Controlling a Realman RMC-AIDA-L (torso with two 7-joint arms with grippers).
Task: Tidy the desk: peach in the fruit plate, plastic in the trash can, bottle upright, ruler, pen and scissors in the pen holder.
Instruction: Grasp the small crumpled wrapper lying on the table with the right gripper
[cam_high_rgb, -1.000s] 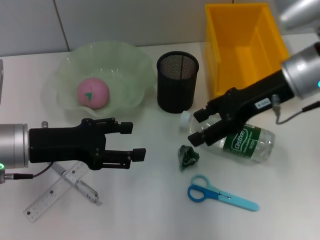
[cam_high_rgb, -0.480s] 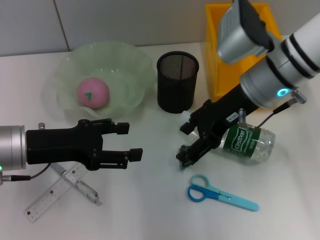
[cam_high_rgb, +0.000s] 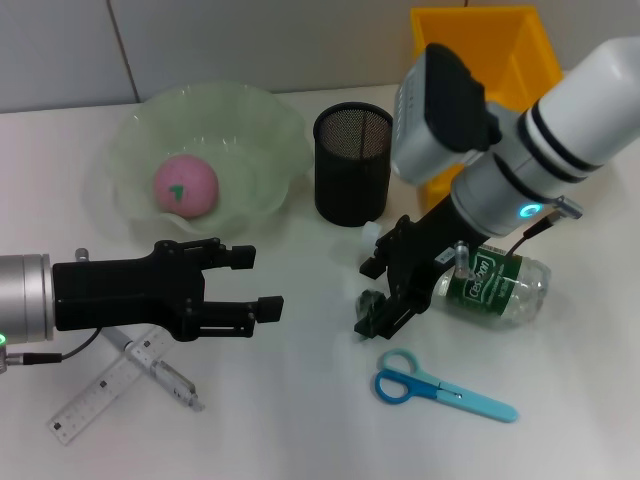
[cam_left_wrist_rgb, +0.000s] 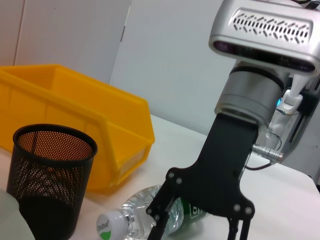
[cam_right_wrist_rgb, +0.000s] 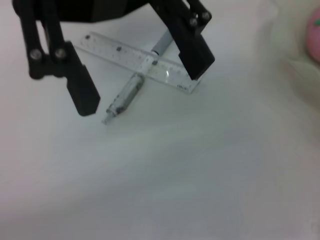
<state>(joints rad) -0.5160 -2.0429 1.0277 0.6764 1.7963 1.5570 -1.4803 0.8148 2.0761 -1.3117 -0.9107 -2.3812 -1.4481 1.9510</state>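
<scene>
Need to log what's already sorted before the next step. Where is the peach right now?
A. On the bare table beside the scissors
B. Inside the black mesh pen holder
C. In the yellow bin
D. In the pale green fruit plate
D: in the head view the pink peach sits inside the pale green fruit plate, well apart from the scissors, the pen holder and the yellow bin.

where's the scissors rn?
Head view: the scissors lie flat on the desk at the robot's right, in front of the lying bottle and just in front of the right pincer.
</scene>
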